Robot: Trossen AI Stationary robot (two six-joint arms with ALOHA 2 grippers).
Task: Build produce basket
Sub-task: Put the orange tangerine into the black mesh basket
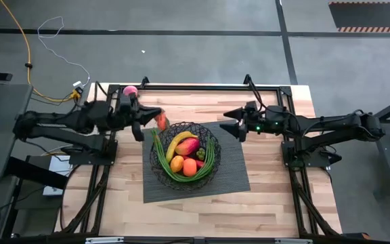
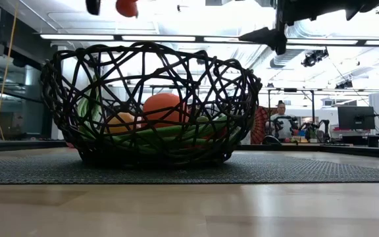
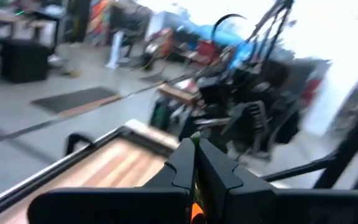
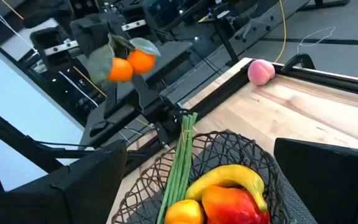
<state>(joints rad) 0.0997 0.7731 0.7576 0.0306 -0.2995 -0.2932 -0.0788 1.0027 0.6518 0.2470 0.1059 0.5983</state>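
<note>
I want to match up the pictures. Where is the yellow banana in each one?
High view: the banana lies in the middle of the basket, next to the red mango.
Low view: I cannot pick it out inside the basket.
Left wrist view: not in it.
Right wrist view: at the bottom, curving over the mango.
Shared landmark: the basket.

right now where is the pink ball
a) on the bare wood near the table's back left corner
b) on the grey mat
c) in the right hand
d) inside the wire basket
a: the pink ball lies on bare wood by the back left corner, outside the basket and off the mat; the right wrist view shows it by the table's edge frame.
</note>
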